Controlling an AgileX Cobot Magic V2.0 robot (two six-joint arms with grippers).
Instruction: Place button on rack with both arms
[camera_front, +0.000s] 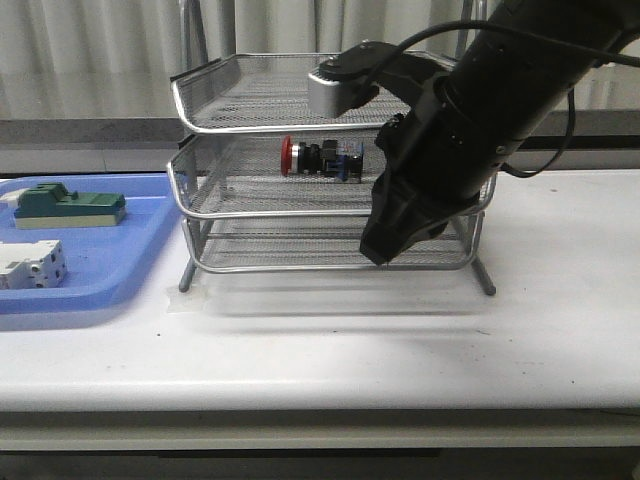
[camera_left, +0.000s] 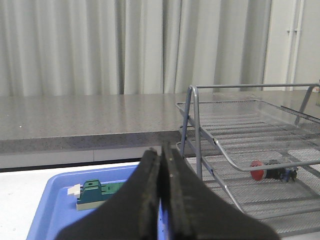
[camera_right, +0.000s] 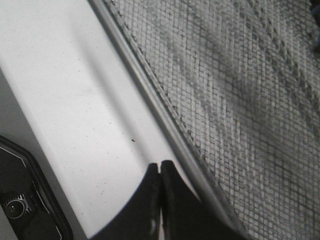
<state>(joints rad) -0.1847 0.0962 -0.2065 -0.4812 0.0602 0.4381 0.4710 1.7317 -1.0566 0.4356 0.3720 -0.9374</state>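
The button (camera_front: 318, 158) lies on its side on the middle tier of the silver wire rack (camera_front: 205, 110), red cap to the left; it also shows in the left wrist view as the button (camera_left: 272, 170). My right gripper (camera_front: 377, 252) is shut and empty, pointing down in front of the rack's lower right, close to the bottom tier's rim (camera_right: 165, 115). Its tips (camera_right: 160, 167) hang over the white table. My left gripper (camera_left: 161, 155) is shut with nothing in it, pointing toward the blue tray and to the left of the rack (camera_left: 200, 145).
A blue plastic tray (camera_front: 140, 255) lies at the left with a green block (camera_front: 68, 206) and a white breaker block (camera_front: 30, 265). The right arm (camera_front: 500, 90) covers the rack's right side. White table (camera_front: 400, 350) stretches in front.
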